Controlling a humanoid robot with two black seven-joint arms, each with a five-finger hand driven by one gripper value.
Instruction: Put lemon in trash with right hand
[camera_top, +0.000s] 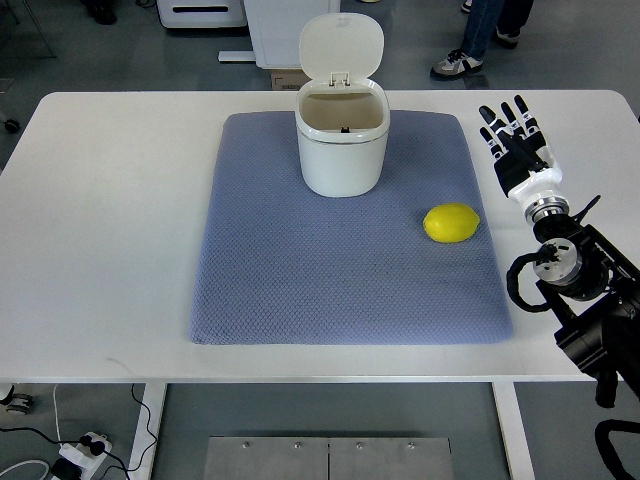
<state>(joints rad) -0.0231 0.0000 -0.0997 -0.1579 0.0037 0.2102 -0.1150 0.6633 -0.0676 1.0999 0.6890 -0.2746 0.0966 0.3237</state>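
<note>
A yellow lemon (451, 222) lies on the blue-grey mat (300, 270), toward its right edge. A small white trash bin (342, 145) stands at the back middle of the mat, its lid flipped up and its inside showing. My right hand (513, 140) hangs level above the white table to the right of the mat, fingers spread and pointing away from me, holding nothing. It is about a hand's width to the right of and behind the lemon. The left arm does not show.
The white table (110, 230) extends on both sides of the mat. A person's legs and shoes (470, 50) stand beyond the far table edge. White furniture (270, 25) sits on the floor behind the bin.
</note>
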